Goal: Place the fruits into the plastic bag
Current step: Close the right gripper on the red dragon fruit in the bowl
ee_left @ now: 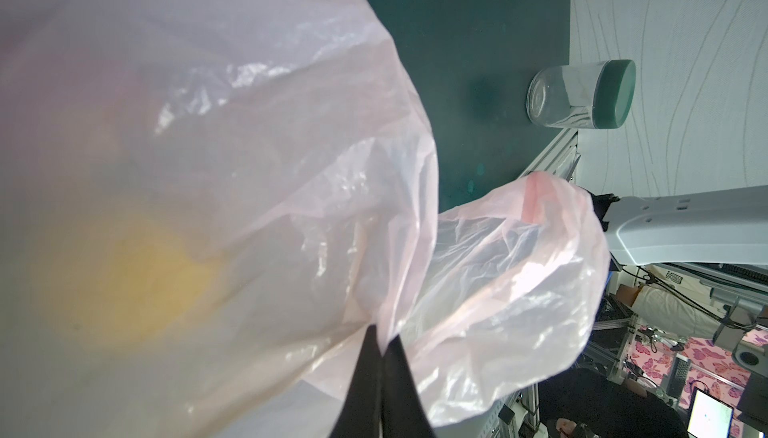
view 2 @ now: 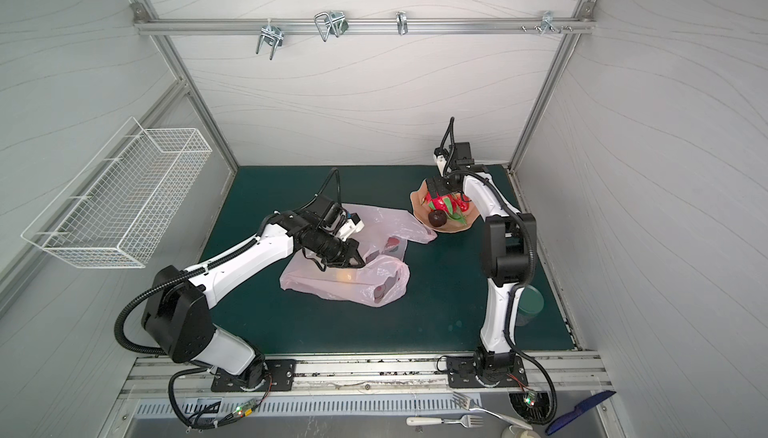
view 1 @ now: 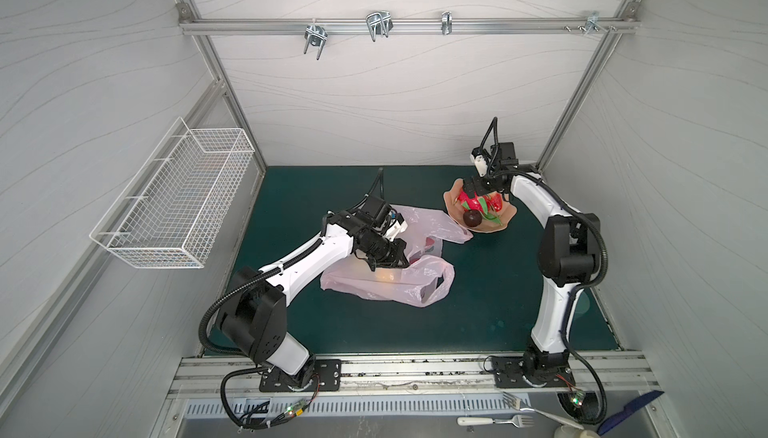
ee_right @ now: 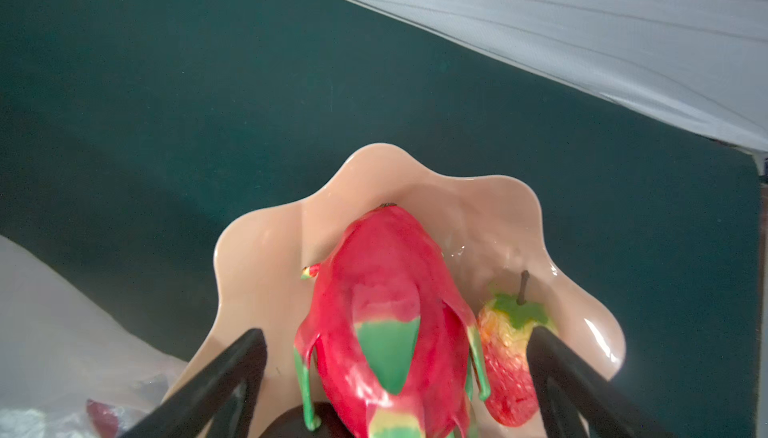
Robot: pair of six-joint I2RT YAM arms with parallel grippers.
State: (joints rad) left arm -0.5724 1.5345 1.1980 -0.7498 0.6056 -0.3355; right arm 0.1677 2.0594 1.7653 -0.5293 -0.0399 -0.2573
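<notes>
- left arm (view 1: pixel 307 263): white links, black joints, black corrugated cable hose
- right arm (view 1: pixel 550 315): matching white-and-black shells
- black base plates (view 1: pixel 328 373), silver screws
- gripper fingers (ee_right: pixel 552 357): black, tapering

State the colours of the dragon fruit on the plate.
The dragon fruit is red-pink with green scale tips, shown best in the right wrist view.
</notes>
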